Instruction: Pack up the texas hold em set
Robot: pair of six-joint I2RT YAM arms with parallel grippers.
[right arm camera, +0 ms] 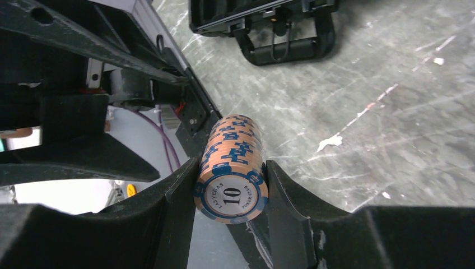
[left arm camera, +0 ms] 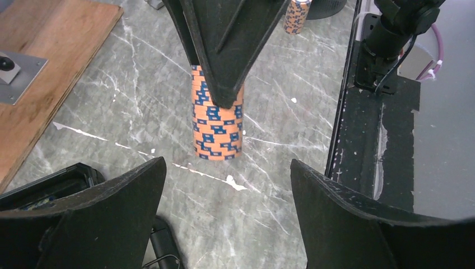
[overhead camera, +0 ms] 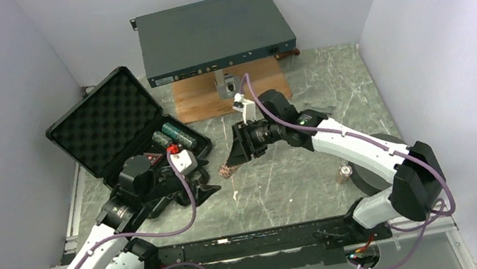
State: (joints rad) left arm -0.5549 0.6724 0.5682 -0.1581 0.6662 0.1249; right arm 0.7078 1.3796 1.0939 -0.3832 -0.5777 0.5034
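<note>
The black case (overhead camera: 120, 128) lies open at the left, its egg-crate foam lid leaning back. Its base holds two green chip stacks (overhead camera: 175, 136), a red triangle marker (overhead camera: 151, 157) and red dice (overhead camera: 171, 149). My right gripper (overhead camera: 231, 159) is shut on an orange-and-blue chip stack (right arm camera: 235, 145), which is tilted in the air above the table just right of the case; the stack also shows in the left wrist view (left arm camera: 217, 120). My left gripper (left arm camera: 227, 218) is open and empty, low over the table facing that stack. Another chip stack (overhead camera: 345, 174) stands at the right.
A big flat grey rack unit (overhead camera: 214, 33) sits on a wooden board (overhead camera: 201, 100) at the back. A dark grey foam ring (overhead camera: 378, 159) lies at the right beside the lone chip stack. A black rail (overhead camera: 260, 241) runs along the near edge. The case handle (right arm camera: 285, 47) points towards my right gripper.
</note>
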